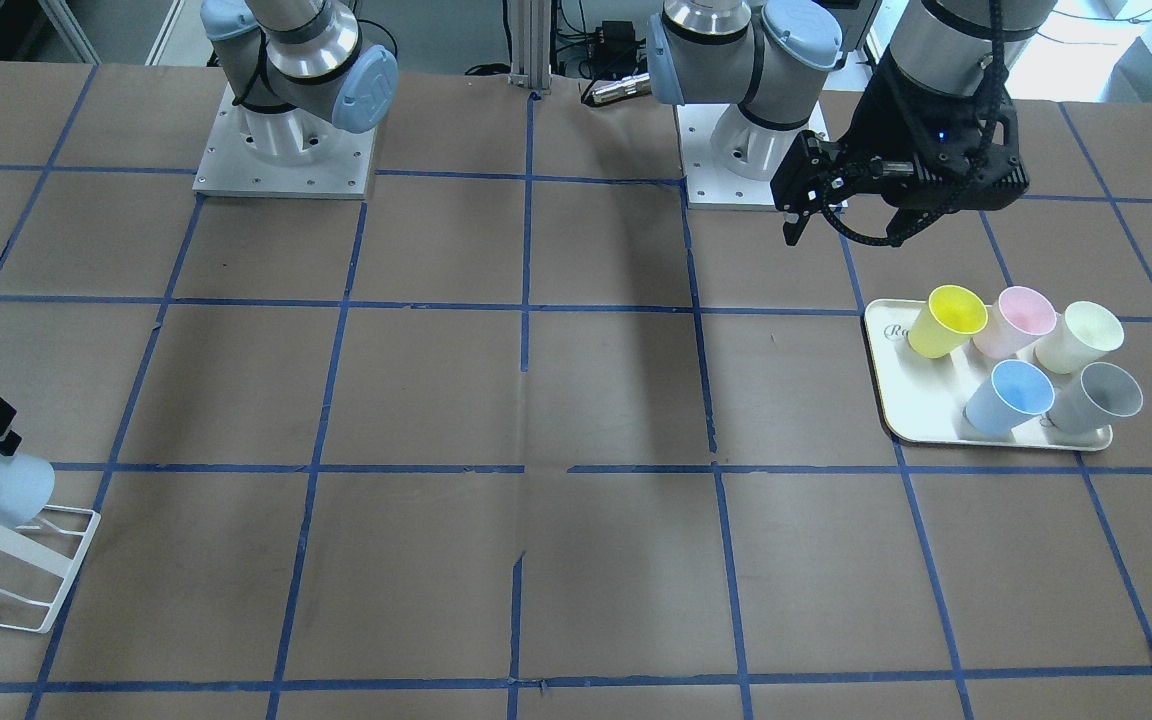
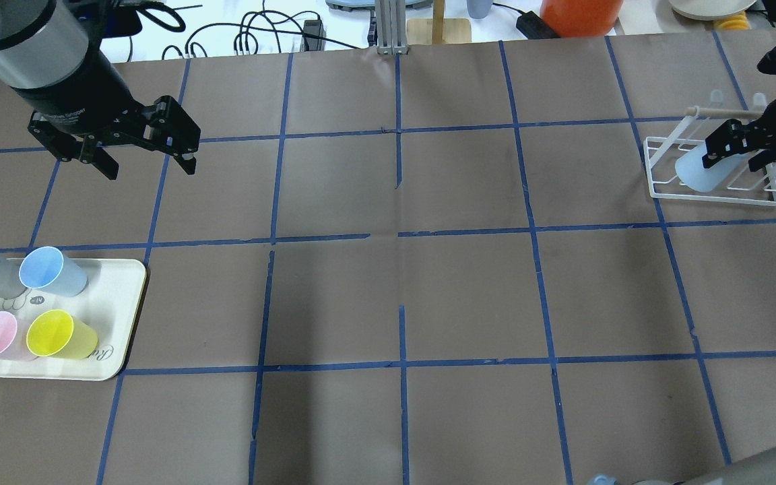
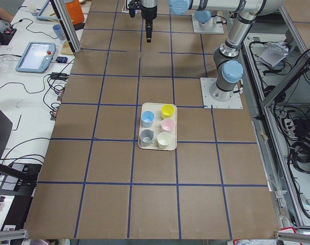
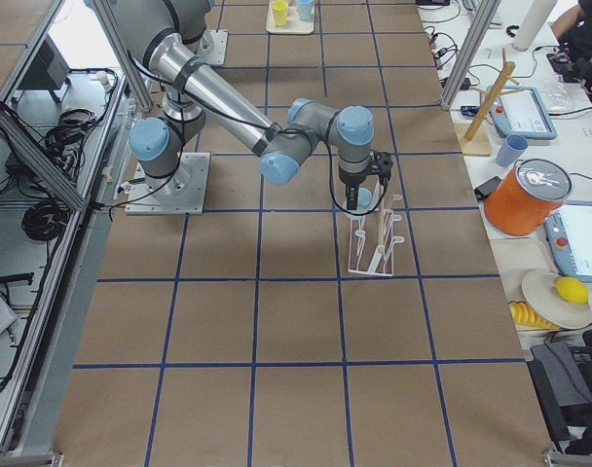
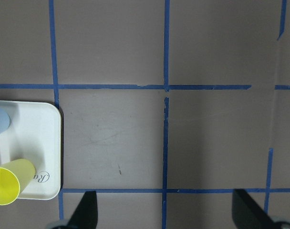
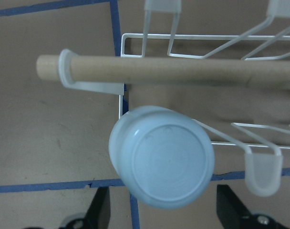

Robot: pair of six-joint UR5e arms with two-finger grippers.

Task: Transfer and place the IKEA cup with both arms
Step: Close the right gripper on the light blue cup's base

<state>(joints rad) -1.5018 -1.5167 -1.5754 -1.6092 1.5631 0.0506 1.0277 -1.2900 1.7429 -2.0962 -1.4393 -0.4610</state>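
On the white rack (image 2: 718, 199), the IKEA cup (image 2: 694, 175) sits tilted, base up, between the spread fingers of the right gripper (image 2: 731, 162); the left gripper (image 2: 151, 171) hangs open near the tray (image 2: 122, 289).

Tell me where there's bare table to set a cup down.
The middle of the table is bare, between the tray and the white rack. Crowded: five cups fill the tray; the right gripper and IKEA cup occupy the rack.
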